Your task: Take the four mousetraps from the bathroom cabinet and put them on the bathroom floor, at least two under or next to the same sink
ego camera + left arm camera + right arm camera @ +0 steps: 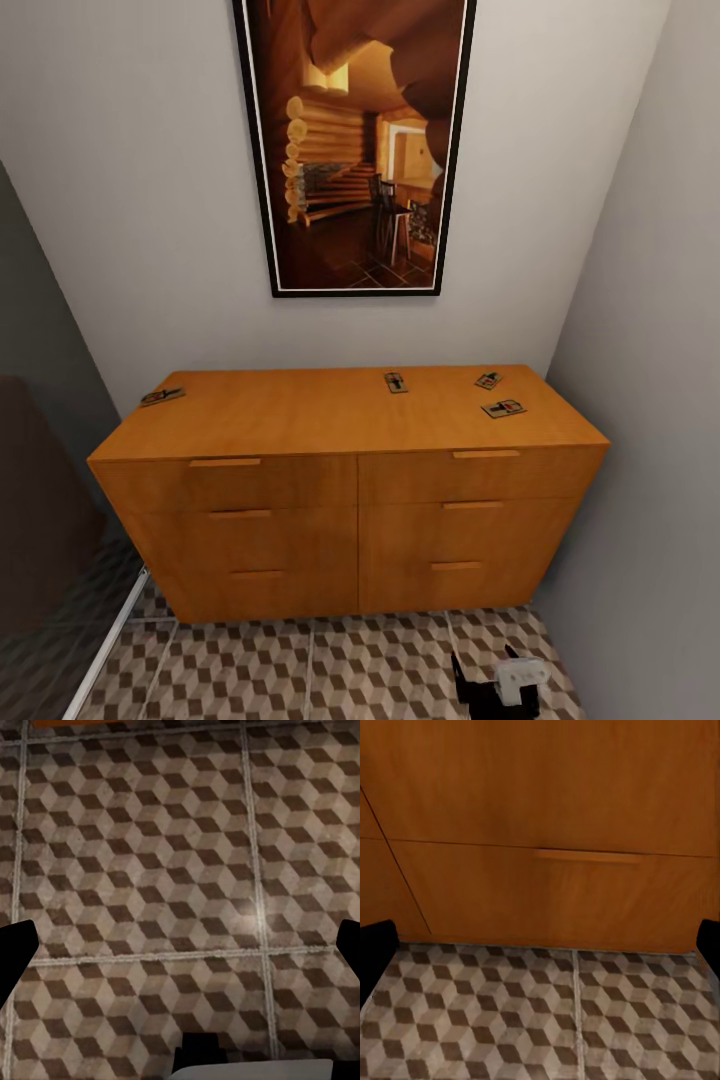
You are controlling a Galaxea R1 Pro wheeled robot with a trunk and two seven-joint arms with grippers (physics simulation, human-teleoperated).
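Spread right fingers (pixel 376 945) face cabinet (pixel 350 480); four unlabelled mousetraps (pixel 503 408) lie on top.

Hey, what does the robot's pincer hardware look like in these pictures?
In the head view, the right pincer is a blocky black body with a white part on top. In both wrist views, black finger tips sit at the edges; the left wrist view also shows a pale grey panel.

Right tool (pixel 497 685) cut by the head view's bottom edge; mousetraps' (pixel 503 408) wire parts too small.
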